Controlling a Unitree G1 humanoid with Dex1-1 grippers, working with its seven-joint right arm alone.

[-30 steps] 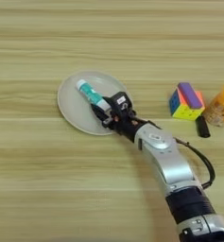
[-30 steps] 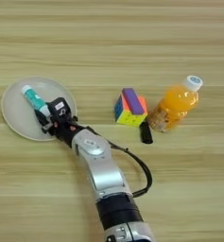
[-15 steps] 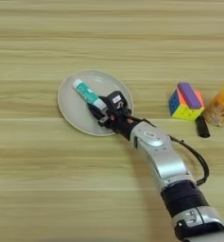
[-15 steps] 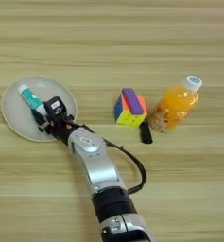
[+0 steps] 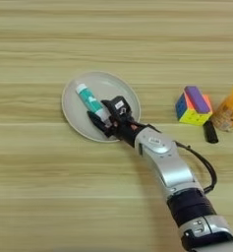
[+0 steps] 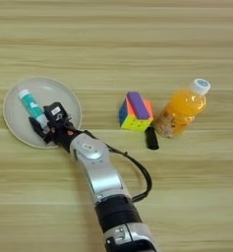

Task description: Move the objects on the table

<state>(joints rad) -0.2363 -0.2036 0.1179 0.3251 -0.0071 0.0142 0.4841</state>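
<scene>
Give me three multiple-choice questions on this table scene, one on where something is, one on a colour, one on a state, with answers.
1. Where does the glue stick lie?
A. on the plate
B. beside the bottle
C. on the cube

2. What colour is the drink in the bottle?
A. green
B. orange
C. clear

3. How is the bottle placed?
A. upright
B. lying on its side
C. upside down

Answers: 1 A, the stick rests inside the plate's rim by the right gripper. 2 B, its body shows orange. 3 A, its white cap points up.
</scene>
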